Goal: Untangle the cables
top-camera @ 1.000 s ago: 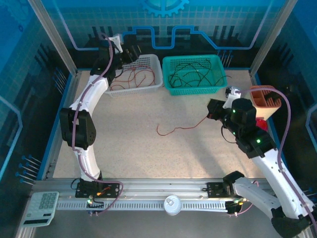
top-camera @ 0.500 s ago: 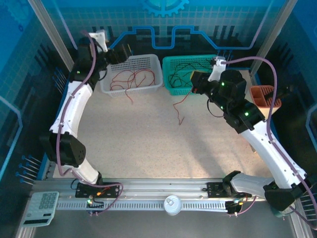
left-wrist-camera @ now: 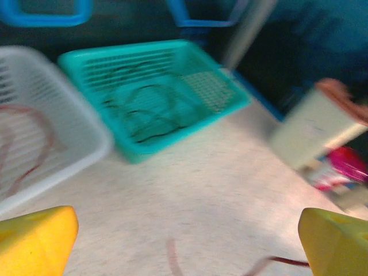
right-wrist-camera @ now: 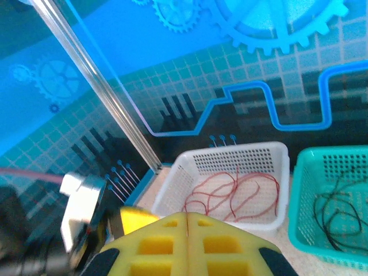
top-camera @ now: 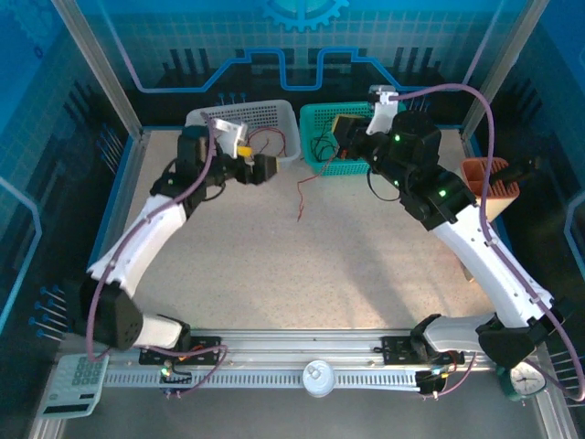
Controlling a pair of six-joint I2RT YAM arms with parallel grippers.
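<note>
A thin red cable hangs from my right gripper down to the table in front of the baskets. In the right wrist view the right gripper has its yellow pads pressed together. More red cables lie in the white basket, and black cables lie in the teal basket. My left gripper hovers open beside the white basket, just left of the hanging cable. In the blurred left wrist view the left gripper has its yellow fingertips far apart, with red cable below them.
An orange-topped holder stands at the right edge of the table. A calculator, a white round lid and a clock sit by the front rail. Frame posts and blue walls enclose the table.
The right gripper raised the red cable it already held and carried it back and left to the baskets. The left arm swung from the white basket toward the middle and opened wide.
</note>
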